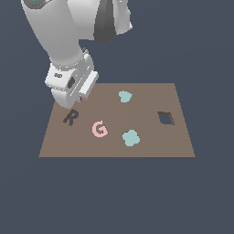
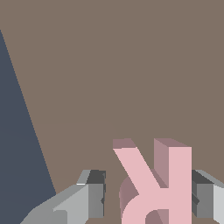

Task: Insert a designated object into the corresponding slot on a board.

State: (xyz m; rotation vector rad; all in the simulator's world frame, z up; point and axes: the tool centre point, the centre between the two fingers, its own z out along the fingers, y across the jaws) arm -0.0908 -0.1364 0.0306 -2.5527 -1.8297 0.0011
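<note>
A: Going from the exterior view's left, what's on the brown board [image 1: 151, 148]?

B: First the dark R-shaped slot [image 1: 70, 117], just below the arm's gripper [image 1: 80, 97]. Then a pink letter G [image 1: 99, 129], two light-teal blobs, one at the far edge [image 1: 124, 96] and one nearer [image 1: 130, 137], and a dark diamond-like cut-out [image 1: 166, 118] toward the exterior view's right.

A: And the pink R block [image 2: 155, 186]?

B: The wrist view shows it between the two grey fingers [image 2: 92, 194]. One finger looks pressed against the R's straight stem; a gap shows at the other, so a firm pinch is likely but I can't be sure. It hangs over bare board, apparently beside the slot and not in it.
</note>
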